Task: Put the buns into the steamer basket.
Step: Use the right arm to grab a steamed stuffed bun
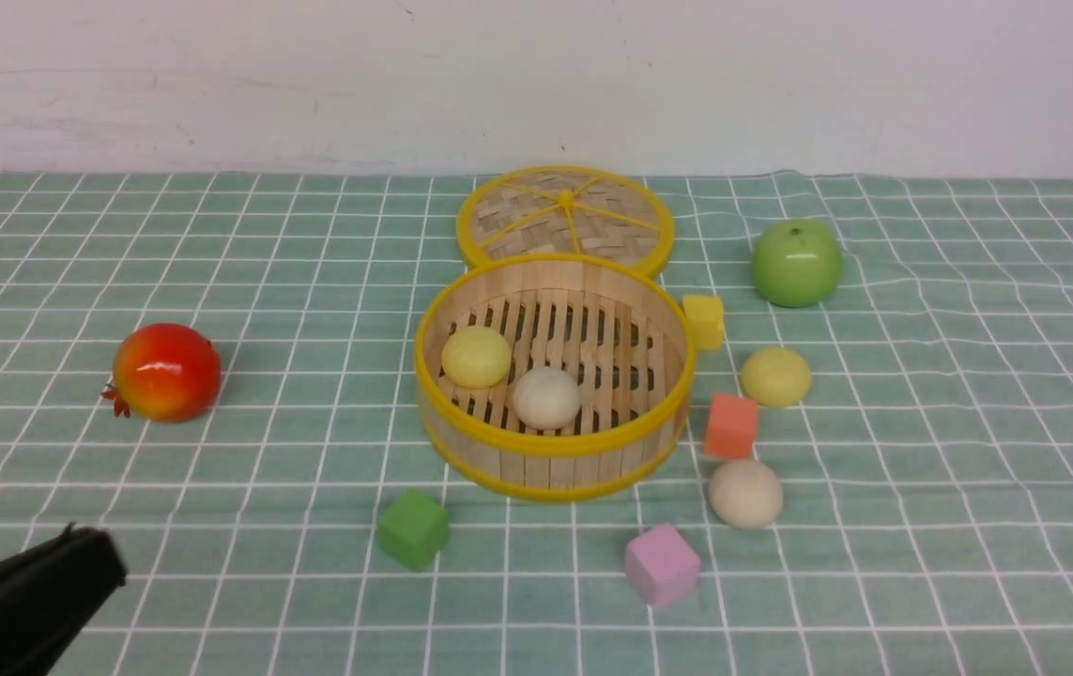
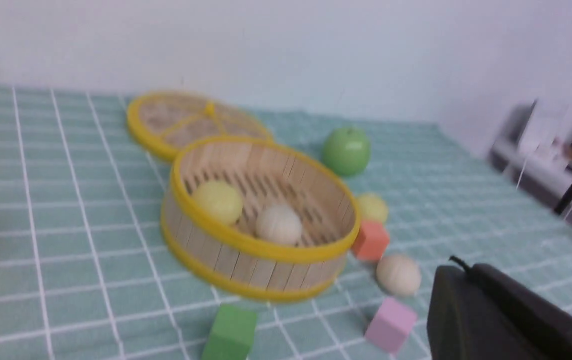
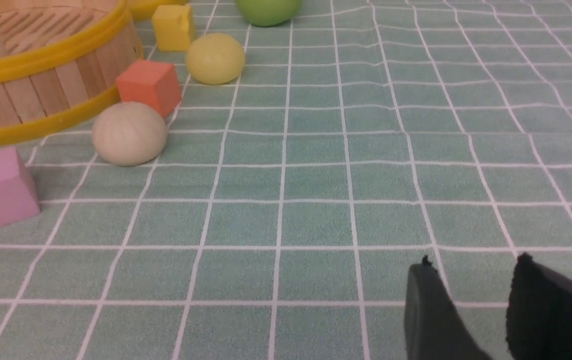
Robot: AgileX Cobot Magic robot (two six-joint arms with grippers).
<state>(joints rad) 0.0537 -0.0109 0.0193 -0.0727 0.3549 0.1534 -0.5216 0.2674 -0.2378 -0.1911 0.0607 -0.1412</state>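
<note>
The steamer basket [image 1: 550, 465] stands mid-table. Inside it lie one pale yellow bun [image 1: 475, 357] and one beige bun [image 1: 545, 397]. A second yellow bun [image 1: 775, 376] and a second beige bun [image 1: 745, 493] lie on the cloth to the basket's right; both also show in the right wrist view, the yellow bun [image 3: 214, 58] and the beige bun [image 3: 129, 133]. My left gripper [image 1: 85, 545] is at the near left, its fingers together and empty, far from the basket. My right gripper [image 3: 471, 265] is open and empty, low over the cloth, well short of the outside buns; the front view does not show it.
The flat woven lid [image 1: 564, 216] lies behind the basket. A green apple [image 1: 796, 263] is at the back right and a red fruit [image 1: 165, 372] at the left. Yellow [image 1: 704, 321], orange [image 1: 730, 425], pink [image 1: 661, 565] and green [image 1: 413, 530] cubes lie around the basket.
</note>
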